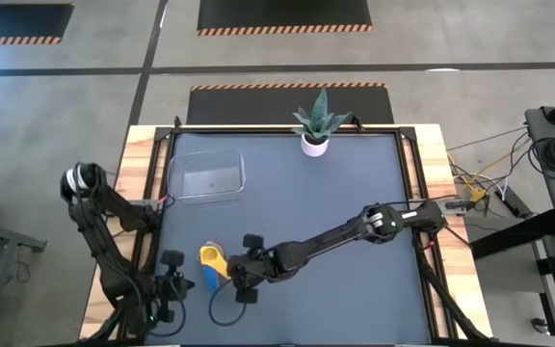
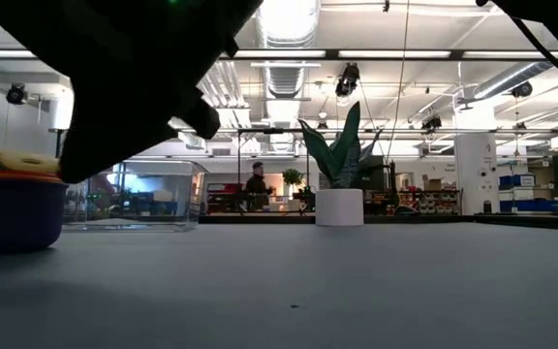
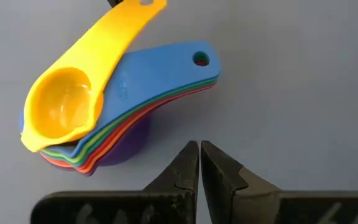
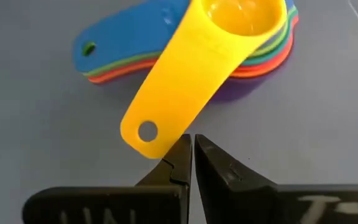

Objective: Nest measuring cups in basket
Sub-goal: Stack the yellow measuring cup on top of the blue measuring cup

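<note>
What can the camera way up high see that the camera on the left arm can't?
Only the high view shows the clear basket, the potted plant and the whole table. Only the left wrist view clearly shows the colours nested under the blue cup: green, orange, red and purple edges, and the left gripper shut beside them. Both show the stack of cups lying on the table, outside the basket.

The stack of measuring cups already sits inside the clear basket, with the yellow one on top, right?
Not quite. The yellow cup is on top, but the stack of measuring cups sits on the table mat, apart from the clear basket, which holds no cups. The high view shows this.
</note>
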